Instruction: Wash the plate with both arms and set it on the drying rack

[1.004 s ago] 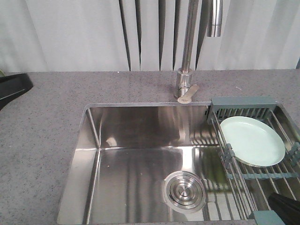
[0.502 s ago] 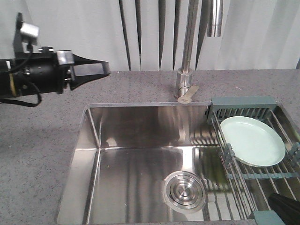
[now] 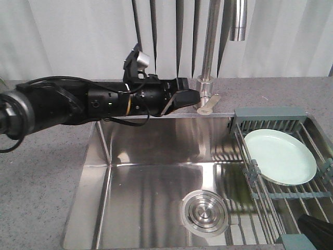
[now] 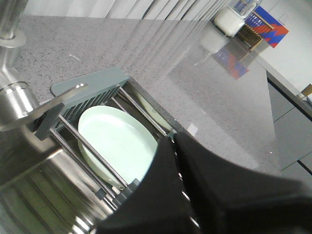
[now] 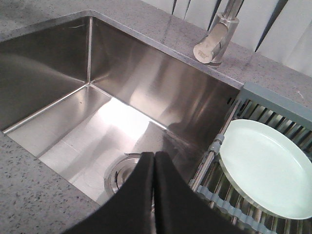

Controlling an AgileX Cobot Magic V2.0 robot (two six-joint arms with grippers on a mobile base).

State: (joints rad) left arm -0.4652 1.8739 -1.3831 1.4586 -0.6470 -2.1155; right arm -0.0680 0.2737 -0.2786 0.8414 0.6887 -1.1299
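The pale mint-green plate lies face up on the drying rack, which spans the right end of the sink. My left arm reaches in from the left along the sink's back edge. Its gripper is shut on nothing, close to the tap's base and well left of the plate. In the left wrist view the shut fingertips point over the plate. My right gripper is shut and empty above the sink's front right, with the plate beyond it. Only a dark corner of the right arm shows in the front view.
The steel sink basin has a round drain in its floor. A tall steel tap with a side lever stands behind the sink. Grey speckled counter surrounds it. Boxes and a jar stand far off.
My left arm has swung in from the far left to the sink's back edge beside the tap. The plate and the right arm have not moved.
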